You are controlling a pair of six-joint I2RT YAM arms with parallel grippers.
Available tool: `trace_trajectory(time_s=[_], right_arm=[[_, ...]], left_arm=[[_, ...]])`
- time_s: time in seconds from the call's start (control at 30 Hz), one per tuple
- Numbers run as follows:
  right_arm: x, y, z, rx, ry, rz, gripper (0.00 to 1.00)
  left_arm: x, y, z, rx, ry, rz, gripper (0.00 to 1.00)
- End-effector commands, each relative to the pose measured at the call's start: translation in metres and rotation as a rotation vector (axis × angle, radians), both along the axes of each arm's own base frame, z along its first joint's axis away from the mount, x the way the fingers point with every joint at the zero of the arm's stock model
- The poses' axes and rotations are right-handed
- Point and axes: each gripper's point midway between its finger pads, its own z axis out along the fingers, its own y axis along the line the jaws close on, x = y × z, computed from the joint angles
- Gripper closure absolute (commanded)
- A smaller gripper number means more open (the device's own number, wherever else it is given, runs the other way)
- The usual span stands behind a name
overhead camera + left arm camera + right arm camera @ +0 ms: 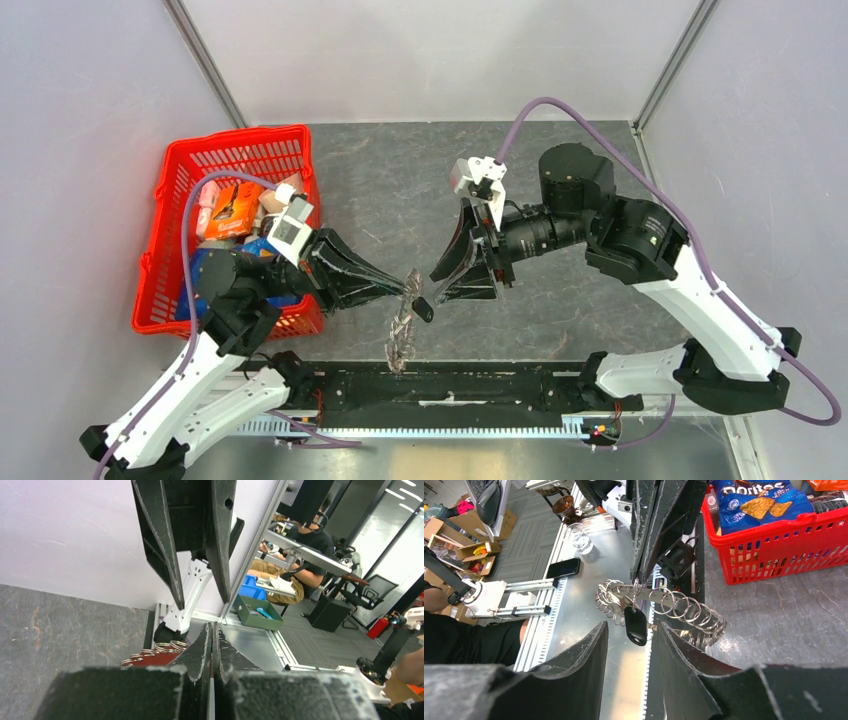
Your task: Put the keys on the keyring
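Observation:
My left gripper (410, 285) is shut on the keyring (402, 335), a strip strung with several silvery rings, and holds it above the table's near middle. A small black key (423, 310) hangs from one of the rings. In the right wrist view the key (636, 625) dangles just beyond my right gripper (631, 626), whose jaws stand open on either side of it without touching. The rings (679, 607) trail off to the right. In the left wrist view my left gripper (213, 626) is pressed shut, with the rings (160, 650) to its left and the right gripper (202, 604) open above.
A red basket (180, 200) filled with snack packets stands at the left, close behind the left arm. A black rail (450, 385) runs along the table's near edge, below the hanging rings. Grey walls enclose the back and sides.

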Motion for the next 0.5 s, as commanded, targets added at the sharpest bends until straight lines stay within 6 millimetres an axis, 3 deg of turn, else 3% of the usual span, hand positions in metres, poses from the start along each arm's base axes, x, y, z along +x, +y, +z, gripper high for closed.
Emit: trace_trajectory(time_s=[0.0, 0.47], right_arm=[[0.003, 0.011, 0.008, 0.045, -0.016, 0.025, 0.53], [0.003, 0.018, 0.018, 0.074, -0.015, 0.047, 0.66]], left_arm=[[0.0, 0.005, 0.033, -0.141, -0.003, 0.02, 0.98], [0.01, 0.002, 0.036, -0.167, 0.024, 0.044, 0.98]])
